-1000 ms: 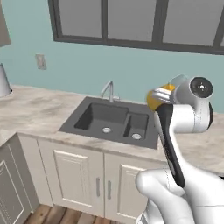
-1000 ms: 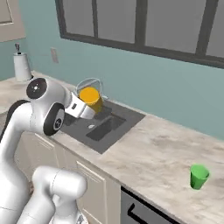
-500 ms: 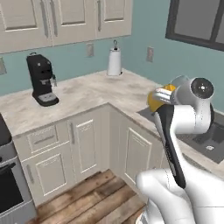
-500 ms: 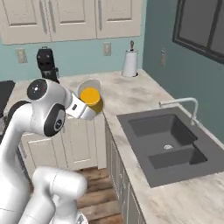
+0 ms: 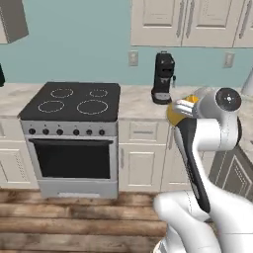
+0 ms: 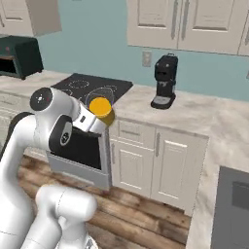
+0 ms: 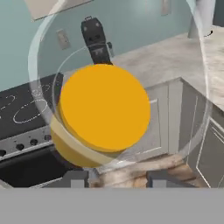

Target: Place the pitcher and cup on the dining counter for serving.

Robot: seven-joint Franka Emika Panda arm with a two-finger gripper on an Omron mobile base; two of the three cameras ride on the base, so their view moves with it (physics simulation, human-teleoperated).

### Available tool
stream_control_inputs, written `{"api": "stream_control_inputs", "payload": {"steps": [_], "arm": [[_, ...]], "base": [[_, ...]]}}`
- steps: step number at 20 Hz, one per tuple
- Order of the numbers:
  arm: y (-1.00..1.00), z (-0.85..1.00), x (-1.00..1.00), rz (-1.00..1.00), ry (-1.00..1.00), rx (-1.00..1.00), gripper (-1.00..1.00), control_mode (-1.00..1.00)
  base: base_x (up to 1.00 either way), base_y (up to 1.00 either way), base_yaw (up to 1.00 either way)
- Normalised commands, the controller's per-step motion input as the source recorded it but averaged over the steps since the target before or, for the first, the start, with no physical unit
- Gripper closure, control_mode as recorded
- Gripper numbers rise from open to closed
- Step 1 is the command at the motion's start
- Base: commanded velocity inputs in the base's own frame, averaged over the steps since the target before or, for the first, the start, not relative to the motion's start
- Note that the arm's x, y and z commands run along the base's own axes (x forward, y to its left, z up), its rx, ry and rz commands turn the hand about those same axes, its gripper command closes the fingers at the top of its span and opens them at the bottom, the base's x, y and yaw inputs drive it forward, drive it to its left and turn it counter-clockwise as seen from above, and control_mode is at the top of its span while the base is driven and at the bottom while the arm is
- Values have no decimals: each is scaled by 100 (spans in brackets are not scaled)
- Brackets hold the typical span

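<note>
Hand (image 7: 116,178) pinching the pitcher (image 7: 103,113), carried in the air directly ahead of its fingers; a sharp turn of the base could loosen the grip and drop it.

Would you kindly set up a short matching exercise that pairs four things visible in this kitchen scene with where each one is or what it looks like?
Things:
1. pitcher
2. coffee machine
3. stove
4. gripper

Descriptions:
A. black, standing on the counter under the cream wall cabinets
B. dark glass top with ring markings, with an oven door below
C. golden-yellow, held up in the air at the end of the arm
D. two dark finger tips closed on the yellow vessel

Pairs: 1-C, 2-A, 3-B, 4-D
</note>
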Motion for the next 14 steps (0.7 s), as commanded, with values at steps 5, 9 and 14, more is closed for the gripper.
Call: {"api": "stream_control_inputs", "payload": {"steps": [5,9,14], "arm": [[0,0,0,0,0,0,100,100],[0,0,0,0,0,0,100,100],[0,0,0,0,0,0,100,100]], "base": [[0,0,100],[0,0,100],[0,0,100]]}}
